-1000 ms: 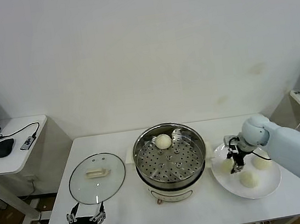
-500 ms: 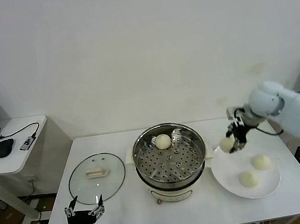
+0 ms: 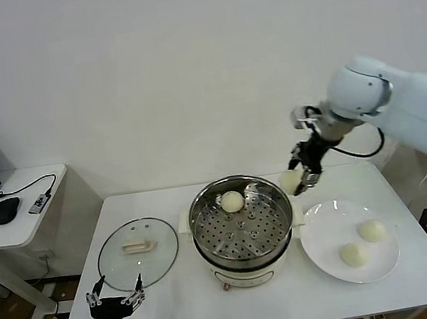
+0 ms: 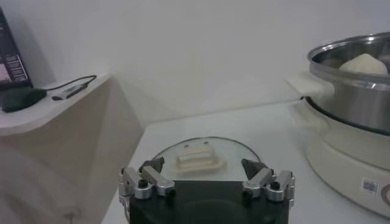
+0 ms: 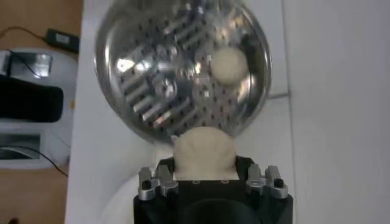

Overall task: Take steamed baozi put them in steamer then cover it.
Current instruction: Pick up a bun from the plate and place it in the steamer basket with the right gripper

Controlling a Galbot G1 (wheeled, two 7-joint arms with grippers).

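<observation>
My right gripper (image 3: pixel 296 179) is shut on a cream-white baozi (image 3: pixel 290 182), held in the air just past the steamer's right rim. In the right wrist view this baozi (image 5: pixel 204 152) fills the jaws of the right gripper (image 5: pixel 204 161), with the steamer (image 5: pixel 152 91) below. One baozi (image 3: pixel 232 201) lies on the perforated tray of the steel steamer (image 3: pixel 198 236). Another two baozi (image 3: pixel 373 230) (image 3: pixel 353 254) rest on the white plate (image 3: pixel 324 249). The glass cover (image 3: pixel 121 267) lies flat left of the steamer. My left gripper (image 3: pixel 115 302) hangs open at the table's front left edge, near the cover (image 4: pixel 183 146).
A small side table (image 3: pixel 26 231) at the far left holds a mouse (image 3: pixel 6 210), a cable and a laptop's edge. The white wall stands close behind the table. The left wrist view shows the steamer's wall (image 4: pixel 353 97) off to one side.
My right gripper has lifted a baozi off the plate and carried it up and left to the steamer's right rim. The left gripper has drifted slightly higher.
</observation>
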